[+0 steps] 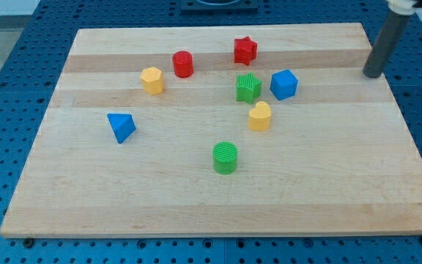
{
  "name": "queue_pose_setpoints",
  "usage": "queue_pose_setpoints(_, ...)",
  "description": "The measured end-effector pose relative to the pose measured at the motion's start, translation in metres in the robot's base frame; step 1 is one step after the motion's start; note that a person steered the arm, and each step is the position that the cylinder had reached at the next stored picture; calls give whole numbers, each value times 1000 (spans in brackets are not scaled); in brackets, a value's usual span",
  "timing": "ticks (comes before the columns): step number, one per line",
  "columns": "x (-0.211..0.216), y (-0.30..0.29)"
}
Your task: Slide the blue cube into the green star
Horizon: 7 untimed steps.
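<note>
The blue cube (284, 84) sits on the wooden board right of centre, near the view's top. The green star (247, 88) stands just to its left, with a small gap between them. My tip (373, 75) is at the board's right edge near the view's top, well to the right of the blue cube and slightly above it. The rod rises toward the view's top right corner.
A yellow heart-shaped block (260, 116) lies just below the green star. A red star (245, 50), a red cylinder (183, 64) and a yellow hexagonal block (152, 80) lie near the top. A blue triangular block (121, 126) is left, a green cylinder (226, 158) below centre.
</note>
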<state>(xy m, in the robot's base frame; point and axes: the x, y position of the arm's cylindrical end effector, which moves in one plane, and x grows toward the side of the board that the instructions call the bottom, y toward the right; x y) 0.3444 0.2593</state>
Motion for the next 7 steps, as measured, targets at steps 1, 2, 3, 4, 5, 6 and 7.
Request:
queue_pose_setpoints(1, 10, -38)
queue_pose_setpoints(2, 10, -62)
queue_pose_setpoints(3, 14, -95)
queue_pose_setpoints(4, 27, -115)
queue_pose_setpoints(5, 27, -142)
queue_pose_setpoints(6, 27, -176)
queue_pose_setpoints(7, 27, -202)
